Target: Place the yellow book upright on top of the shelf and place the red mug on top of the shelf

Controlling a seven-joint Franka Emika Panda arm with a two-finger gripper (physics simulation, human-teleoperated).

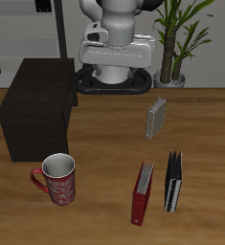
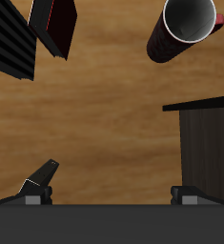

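Observation:
The yellow book (image 1: 157,118) is a small khaki book standing upright on the table, well away from the shelf; a corner of it shows in the wrist view (image 2: 44,177) beside one fingertip. The red mug (image 1: 58,179) stands upright near the table's front edge, in front of the shelf, and also shows in the wrist view (image 2: 185,29). The shelf (image 1: 37,110) is a dark boxy cabinet with a bare flat top; part of it shows in the wrist view (image 2: 207,143). My gripper (image 1: 114,53) hangs high near the robot's base, open and empty (image 2: 112,195).
A red book (image 1: 143,193) and a black book (image 1: 173,181) stand side by side near the table's front edge; both show in the wrist view, red (image 2: 54,24) and black (image 2: 13,43). A potted plant (image 1: 173,38) stands at the back.

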